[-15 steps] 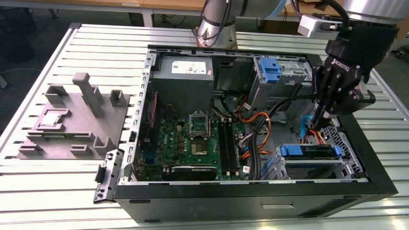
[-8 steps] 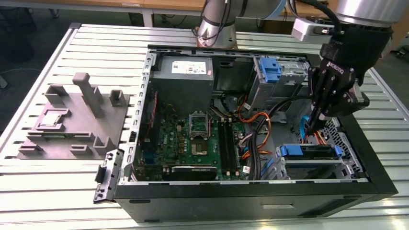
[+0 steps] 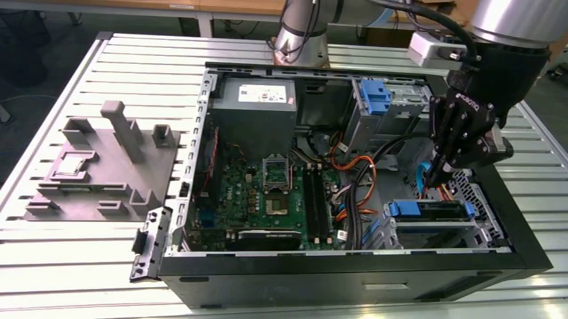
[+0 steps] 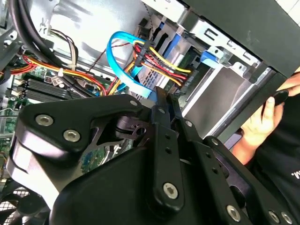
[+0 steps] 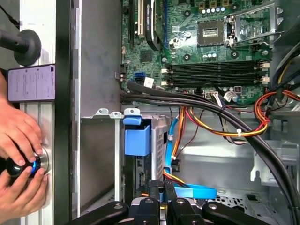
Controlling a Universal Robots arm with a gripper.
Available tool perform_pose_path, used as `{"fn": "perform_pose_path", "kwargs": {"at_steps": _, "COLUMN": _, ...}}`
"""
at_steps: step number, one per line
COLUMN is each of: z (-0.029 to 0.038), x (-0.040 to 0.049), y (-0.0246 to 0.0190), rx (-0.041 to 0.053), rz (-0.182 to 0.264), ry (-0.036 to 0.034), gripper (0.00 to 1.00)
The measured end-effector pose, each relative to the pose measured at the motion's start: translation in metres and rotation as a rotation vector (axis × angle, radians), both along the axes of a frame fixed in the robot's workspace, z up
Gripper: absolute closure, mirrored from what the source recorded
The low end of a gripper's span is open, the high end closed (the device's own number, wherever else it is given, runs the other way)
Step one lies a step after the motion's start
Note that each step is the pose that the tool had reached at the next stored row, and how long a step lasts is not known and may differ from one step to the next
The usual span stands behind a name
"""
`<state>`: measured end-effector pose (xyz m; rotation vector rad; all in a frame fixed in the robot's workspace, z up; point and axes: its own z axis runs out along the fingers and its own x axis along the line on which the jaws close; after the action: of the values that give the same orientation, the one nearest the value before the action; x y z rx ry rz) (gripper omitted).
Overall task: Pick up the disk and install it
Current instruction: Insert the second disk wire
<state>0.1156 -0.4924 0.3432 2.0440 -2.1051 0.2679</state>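
The disk (image 3: 429, 211) lies flat in the drive cage at the front corner of the open computer case, on the exterior view's right, its blue carrier frame showing round a dark top. In the first wrist view its blue tab (image 5: 137, 136) sticks out of the cage; in the second wrist view the disk (image 4: 212, 57) sits behind the metal cage wall. My gripper (image 3: 435, 177) hangs just above the disk, pointing down, fingers closed on a blue flat cable. The black fingers (image 4: 163, 101) (image 5: 150, 205) are almost together near the blue and red-yellow cables.
A blue flat cable (image 5: 174, 140) and orange, red and black cables (image 3: 355, 176) run beside the cage. An upright blue bracket (image 3: 377, 96) stands in the far bay. A grey fixture (image 3: 102, 166) lies on the exterior view's left. A person's hands (image 5: 18, 154) (image 4: 260, 123) are outside the case wall.
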Motion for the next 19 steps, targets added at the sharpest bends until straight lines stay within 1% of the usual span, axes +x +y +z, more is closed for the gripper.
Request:
{"fn": "perform_pose_path", "kwargs": {"at_steps": 1, "z": -0.0001, "x": -0.0003, "y": -0.0021, "rx": 0.0013, "rz": 0.0, "ry": -0.0014, "gripper": 0.84}}
{"fn": "perform_pose_path", "kwargs": {"at_steps": 3, "z": -0.0001, "x": -0.0015, "y": -0.0039, "rx": 0.0034, "rz": 0.001, "ry": -0.0071, "gripper": 0.84}}
{"fn": "perform_pose_path", "kwargs": {"at_steps": 7, "z": -0.0001, "x": -0.0062, "y": -0.0047, "rx": 0.006, "rz": 0.003, "ry": -0.0246, "gripper": 0.84}}
{"fn": "perform_pose_path", "kwargs": {"at_steps": 9, "z": -0.0002, "x": -0.0093, "y": -0.0054, "rx": 0.0064, "rz": 0.003, "ry": -0.0319, "gripper": 0.84}}
{"fn": "perform_pose_path", "kwargs": {"at_steps": 11, "z": -0.0003, "x": -0.0108, "y": -0.0066, "rx": 0.0066, "rz": 0.004, "ry": -0.0385, "gripper": 0.84}}
{"fn": "perform_pose_path", "kwargs": {"at_steps": 15, "z": -0.0004, "x": -0.0113, "y": -0.0105, "rx": 0.0078, "rz": 0.009, "ry": -0.054, "gripper": 0.84}}
{"fn": "perform_pose_path", "kwargs": {"at_steps": 19, "z": -0.0008, "x": -0.0139, "y": -0.0147, "rx": 0.0163, "rz": 0.01, "ry": -0.0632, "gripper": 0.84}}
